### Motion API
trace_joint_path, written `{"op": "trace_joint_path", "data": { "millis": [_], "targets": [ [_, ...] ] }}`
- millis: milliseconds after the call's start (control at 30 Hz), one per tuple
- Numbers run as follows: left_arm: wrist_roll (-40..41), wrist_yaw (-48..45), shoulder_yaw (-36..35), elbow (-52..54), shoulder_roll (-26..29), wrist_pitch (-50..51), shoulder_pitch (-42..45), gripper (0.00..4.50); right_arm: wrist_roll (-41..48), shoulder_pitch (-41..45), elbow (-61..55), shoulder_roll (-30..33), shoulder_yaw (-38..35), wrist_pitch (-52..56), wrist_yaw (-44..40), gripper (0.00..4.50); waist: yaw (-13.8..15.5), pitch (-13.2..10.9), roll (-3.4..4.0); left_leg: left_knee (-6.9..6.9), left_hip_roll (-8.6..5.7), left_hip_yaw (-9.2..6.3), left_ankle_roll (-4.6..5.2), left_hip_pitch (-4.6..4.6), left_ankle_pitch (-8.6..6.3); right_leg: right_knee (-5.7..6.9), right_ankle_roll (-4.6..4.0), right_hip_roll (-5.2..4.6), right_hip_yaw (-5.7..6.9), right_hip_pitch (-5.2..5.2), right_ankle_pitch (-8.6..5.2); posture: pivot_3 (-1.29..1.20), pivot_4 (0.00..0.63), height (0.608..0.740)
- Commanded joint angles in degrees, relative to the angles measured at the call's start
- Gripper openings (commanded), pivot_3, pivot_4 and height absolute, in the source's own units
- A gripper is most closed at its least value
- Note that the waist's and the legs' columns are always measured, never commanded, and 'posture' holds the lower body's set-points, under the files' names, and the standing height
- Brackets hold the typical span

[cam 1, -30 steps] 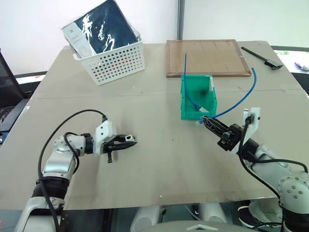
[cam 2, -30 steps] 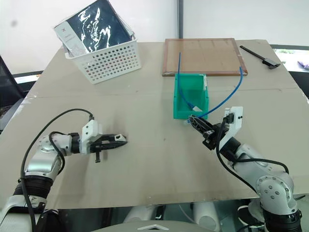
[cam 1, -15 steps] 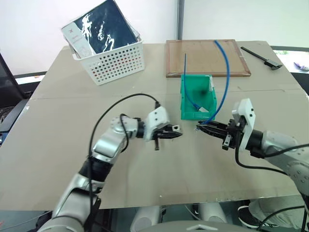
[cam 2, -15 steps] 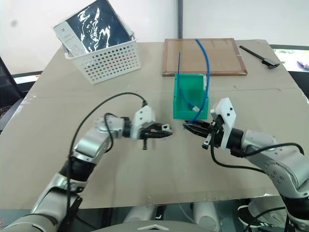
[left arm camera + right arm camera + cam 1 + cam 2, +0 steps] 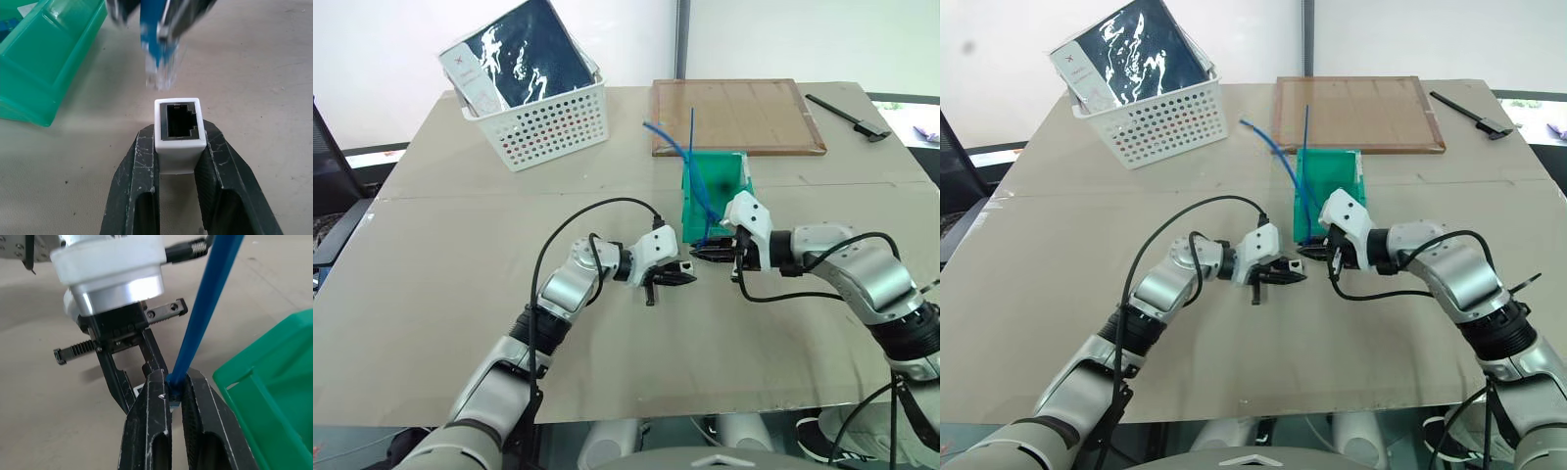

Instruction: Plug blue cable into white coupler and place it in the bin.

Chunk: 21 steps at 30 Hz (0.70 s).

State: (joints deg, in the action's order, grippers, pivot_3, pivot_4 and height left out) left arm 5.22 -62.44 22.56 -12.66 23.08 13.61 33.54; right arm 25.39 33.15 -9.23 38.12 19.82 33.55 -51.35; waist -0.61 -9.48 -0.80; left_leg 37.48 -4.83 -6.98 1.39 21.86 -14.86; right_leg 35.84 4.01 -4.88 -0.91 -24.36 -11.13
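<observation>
My left gripper [image 5: 688,278] is shut on the white coupler [image 5: 179,139], a tiny cube whose dark socket faces the right gripper. My right gripper [image 5: 697,253] is shut on the blue cable [image 5: 205,313] just behind its clear plug [image 5: 159,68]. The plug hangs a short gap from the socket, roughly in line with it and not inside. Both grippers meet tip to tip above the table, just in front of the teal bin [image 5: 717,174]. The cable's free length arcs up and back to the left over the bin [image 5: 1268,142].
A second, straight blue cable [image 5: 692,127] stands in the bin. A white perforated basket [image 5: 543,122] holding a dark packet sits at the back left. A wooden board [image 5: 734,117] lies behind the bin, and a black tool [image 5: 847,116] at the back right.
The left gripper swung right to the table's middle with the coupler. The right gripper moved left and rolled, and the cable's free end swept from the right over to the left.
</observation>
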Motion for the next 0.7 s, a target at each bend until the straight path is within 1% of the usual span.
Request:
{"op": "trace_joint_path", "data": {
  "millis": [33, 233, 433, 700],
  "targets": [
    [-1.0, -0.1, 0.0, 0.1, 0.4, -0.7, -0.7, 0.37, -1.8, 1.9, 0.3, -0.9, -0.2, -1.9, -3.1, 0.00, 0.0, 0.0, 0.00, 0.00, 0.00, 0.00, 0.00, -0.01, 0.00, 0.01, 0.00, 0.00, 0.00, 0.00, 0.00, 0.00, 0.150, 0.740],
    [-1.5, -0.4, 0.3, 0.1, 0.6, -1.3, -1.0, 0.37, -4.9, 3.4, 2.8, -3.1, 0.4, -3.0, -6.1, 0.00, -0.1, 0.0, 0.00, 0.00, 0.00, -0.02, 0.00, -0.03, 0.00, 0.04, 0.00, 0.01, 0.01, 0.00, 0.00, 0.00, 0.150, 0.740],
    [-1.9, -0.9, 0.4, -0.5, 0.6, -2.1, -0.9, 0.37, -5.2, 4.6, 3.4, -4.8, -0.2, -1.9, -8.5, 0.00, -0.1, 0.0, 0.01, 0.00, 0.00, -0.02, -0.01, -0.03, 0.01, 0.04, 0.00, 0.01, 0.01, 0.00, 0.01, 0.00, 0.150, 0.740],
    [-2.6, -1.6, 0.7, -2.8, 0.2, -4.4, -0.2, 0.37, -10.5, 3.5, 5.7, -3.6, 3.4, -2.8, -12.1, 0.00, -0.1, 0.1, 0.01, 0.00, 0.00, -0.03, -0.01, -0.04, 0.00, 0.05, -0.01, 0.00, 0.01, 0.00, 0.01, 0.00, 0.150, 0.740]
  ]
}}
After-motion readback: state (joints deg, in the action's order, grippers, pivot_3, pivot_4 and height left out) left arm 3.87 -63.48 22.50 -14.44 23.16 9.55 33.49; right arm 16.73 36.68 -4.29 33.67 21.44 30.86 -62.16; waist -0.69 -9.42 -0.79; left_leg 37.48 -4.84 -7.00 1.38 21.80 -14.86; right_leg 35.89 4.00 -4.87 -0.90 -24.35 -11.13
